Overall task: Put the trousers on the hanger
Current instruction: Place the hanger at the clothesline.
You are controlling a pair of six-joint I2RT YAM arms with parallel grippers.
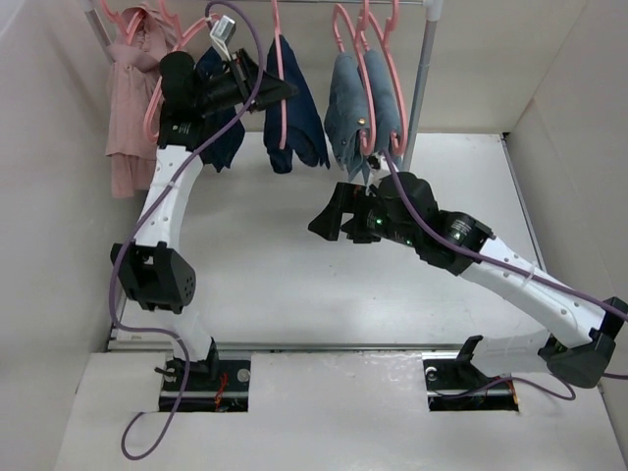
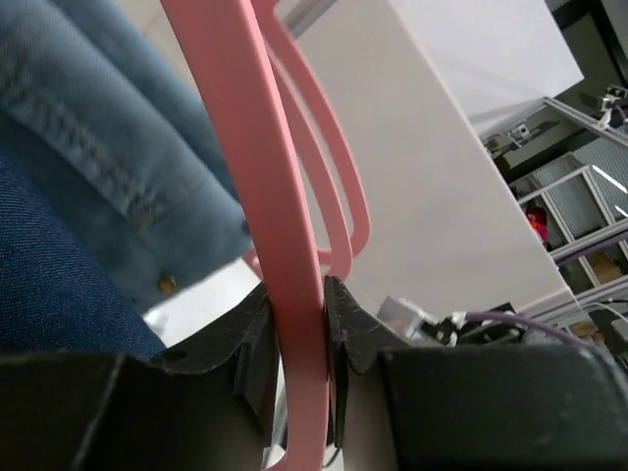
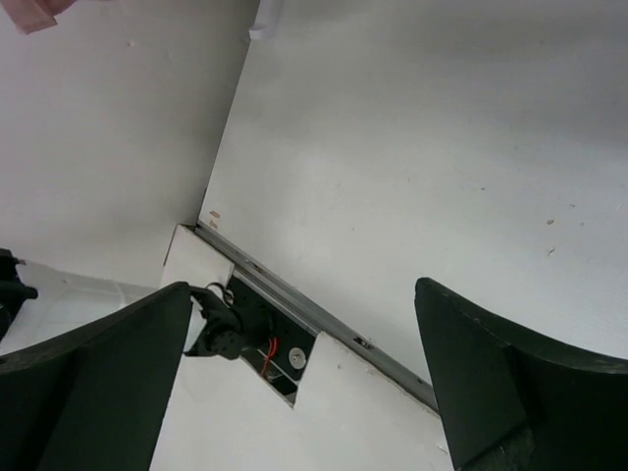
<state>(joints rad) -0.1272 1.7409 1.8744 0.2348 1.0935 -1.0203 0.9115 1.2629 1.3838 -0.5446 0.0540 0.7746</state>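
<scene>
My left claw (image 2: 299, 324) is clenched on the pink hanger (image 2: 245, 147), its bar pinched right between the jaws. The dark navy trousers (image 2: 59, 285) fill the lower left of that wrist view, just beside the claw. My right claw (image 1: 329, 221) hangs spread wide mid-frame overhead, gripping nothing, above the white table (image 1: 275, 294). Further back light-blue jeans (image 1: 358, 108) hang upper right of centre, and walls (image 1: 49, 147) box in both sides
</scene>
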